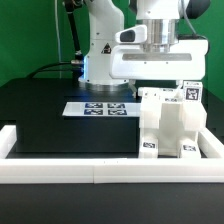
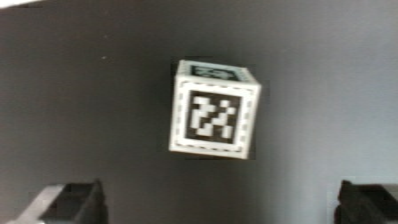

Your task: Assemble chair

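**A:** In the exterior view, where is the chair sitting?

**B:** The chair (image 1: 170,125), partly built, is standing at the right of the frame. It is just inside the border rail (image 1: 100,168) and near the marker board (image 1: 103,107). The arm (image 1: 160,35) is hanging right behind it, and the chair is hiding the fingers.

**A:** And the wrist view?

**B:** A tagged white block (image 2: 217,110) is showing mid-frame against the dark table (image 2: 71,90). The gripper (image 2: 214,205) is spreading wide and holding nothing.

**A:** Any advice?

**B:** I'd be centring over the block and squaring the jaws to its flat sides before descending. Whether it's loose or already joined to the chair, I can't tell, and its base is hard to make out.
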